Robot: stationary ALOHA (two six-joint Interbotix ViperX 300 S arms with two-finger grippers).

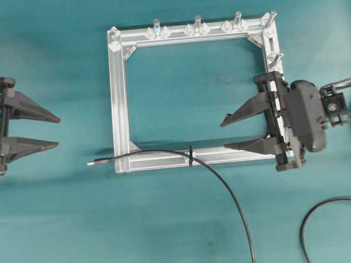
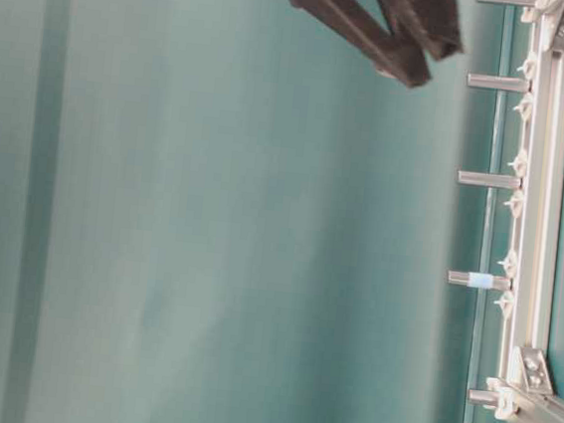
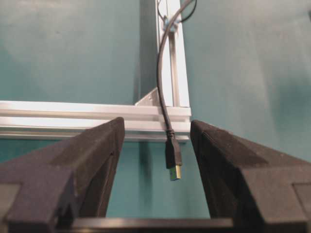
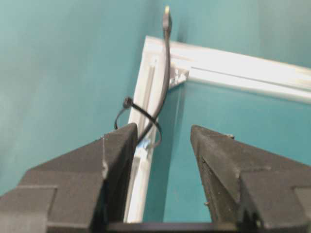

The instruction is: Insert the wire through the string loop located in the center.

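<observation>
So here's where we're at: the wire [image 1: 228,191] comes in from the bottom edge of the table, arcs up and left, and lies along the bottom bar of the aluminium frame [image 1: 118,99], with its plug tip [image 1: 94,163] poking out just past the frame's lower-left corner. The string loop [image 1: 190,156] sits around that same bar near its middle, and from the right wrist view the wire looks like it already runs through it, though we can't say for sure.

Both grippers are spread wide and holding nothing. The left gripper [image 1: 55,132] hangs off to the left, lined up with the plug; the right gripper [image 1: 230,133] sits over the frame's right side.

Handling-wise, we reckon this cable is light, floppy and a bit springy, so it'll want to curl back. The loop looks flimsy too, so no yanking. Best grab is probably the black plug body just behind the metal tip, the only stiff bit.
</observation>
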